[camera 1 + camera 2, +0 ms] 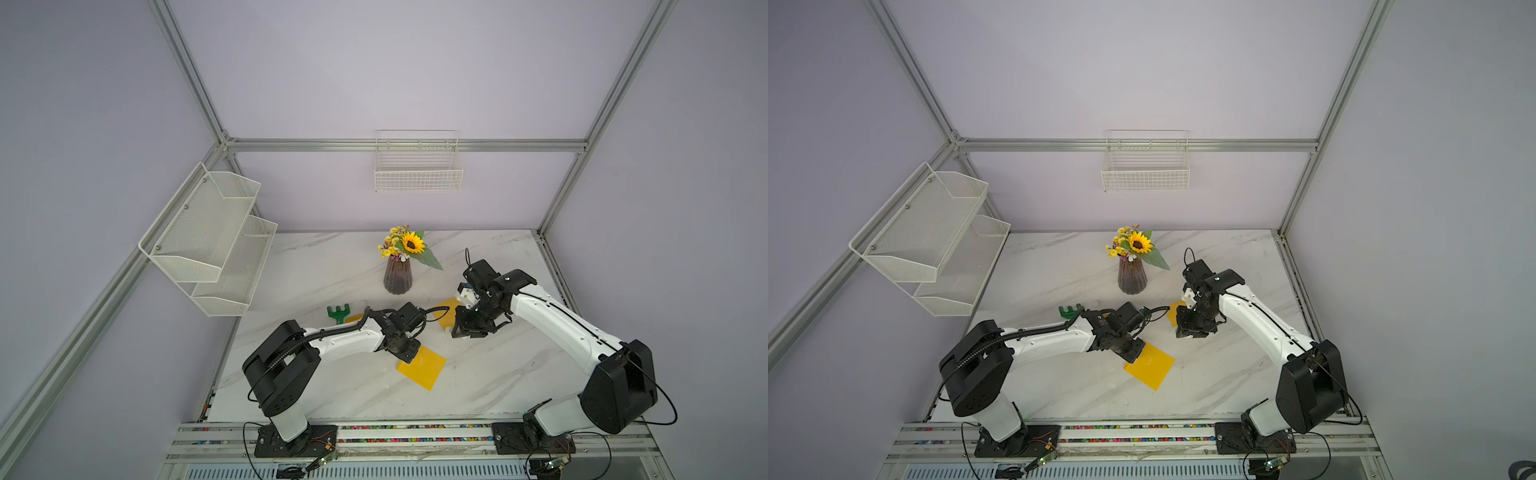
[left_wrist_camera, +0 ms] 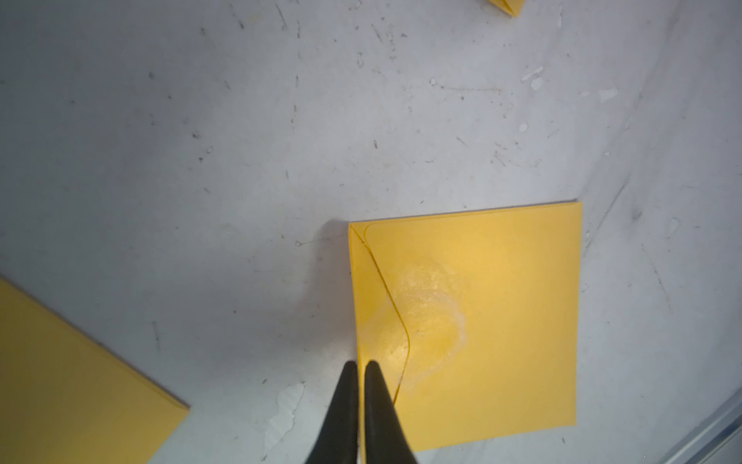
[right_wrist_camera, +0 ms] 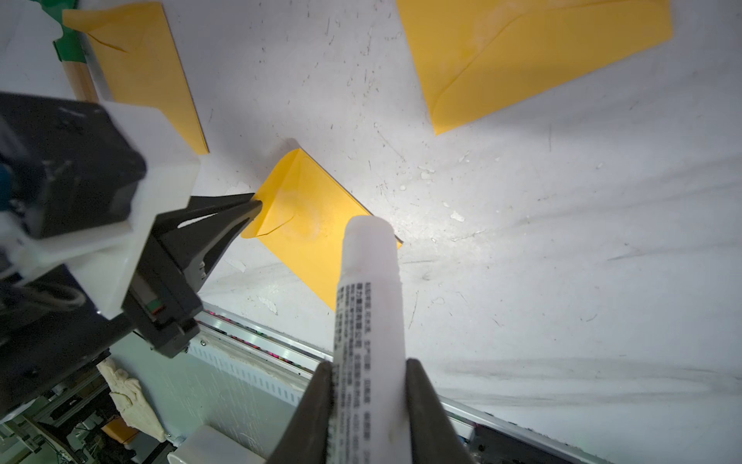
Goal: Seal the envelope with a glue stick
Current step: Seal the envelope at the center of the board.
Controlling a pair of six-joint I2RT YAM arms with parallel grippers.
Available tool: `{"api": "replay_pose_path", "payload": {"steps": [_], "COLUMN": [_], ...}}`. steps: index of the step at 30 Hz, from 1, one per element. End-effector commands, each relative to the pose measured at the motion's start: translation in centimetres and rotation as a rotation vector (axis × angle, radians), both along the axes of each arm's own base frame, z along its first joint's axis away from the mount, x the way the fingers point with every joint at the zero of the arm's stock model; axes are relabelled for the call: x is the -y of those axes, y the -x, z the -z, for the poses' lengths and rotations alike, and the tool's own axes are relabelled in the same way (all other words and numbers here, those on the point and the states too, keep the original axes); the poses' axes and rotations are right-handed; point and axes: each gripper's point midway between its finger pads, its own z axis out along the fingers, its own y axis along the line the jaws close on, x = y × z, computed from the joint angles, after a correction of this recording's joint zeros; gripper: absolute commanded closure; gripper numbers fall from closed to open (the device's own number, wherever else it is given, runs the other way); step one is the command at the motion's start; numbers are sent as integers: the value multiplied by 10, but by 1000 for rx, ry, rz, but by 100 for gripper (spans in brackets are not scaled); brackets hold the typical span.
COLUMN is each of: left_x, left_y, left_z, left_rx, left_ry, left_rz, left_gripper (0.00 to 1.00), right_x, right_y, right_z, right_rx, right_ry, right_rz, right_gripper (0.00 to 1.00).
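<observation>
Left gripper [image 2: 359,363], fingers pressed together, tips at the yellow envelope's [image 2: 482,321] edge, at the vase's [image 1: 397,276] 6 o'clock. Right gripper [image 3: 369,363] pinches the glue stick [image 3: 367,281], at the envelope's 2 o'clock in both top views.

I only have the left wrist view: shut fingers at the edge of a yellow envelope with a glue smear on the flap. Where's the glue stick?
Observer: The right gripper holds the glue stick, fingers shut on its printed body.
Operator: Is it over my envelope?
Observer: Not quite. In both top views it hangs just off the envelope, on the side toward the back of the table.
Operator: Anything back there to watch for?
Observer: A vase with a sunflower stands farther back, apart from both arms.
</observation>
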Motion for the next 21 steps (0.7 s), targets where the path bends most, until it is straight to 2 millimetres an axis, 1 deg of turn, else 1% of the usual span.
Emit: {"api": "replay_pose_path", "payload": {"steps": [1, 4, 11, 13, 16, 21], "left_x": [16, 22, 46, 50, 50, 39], "left_y": [0, 3, 12, 14, 15, 13], "left_z": [-8, -4, 2, 5, 5, -5], "left_rx": [20, 11, -9, -17, -16, 20], "left_ry": [15, 13, 33, 31, 27, 18], "left_rz": [15, 20, 48, 54, 51, 30], "left_gripper": [90, 88, 82, 82, 82, 75], "right_x": [5, 5, 6, 6, 6, 7], "right_y": [4, 5, 6, 6, 7, 8], "right_z": [-2, -2, -1, -1, -2, -1], "right_rx": [10, 10, 7, 7, 8, 4], "right_ry": [3, 3, 2, 2, 2, 6], "right_rz": [0, 1, 2, 2, 1, 1], "right_gripper": [100, 100, 100, 100, 100, 100]}}
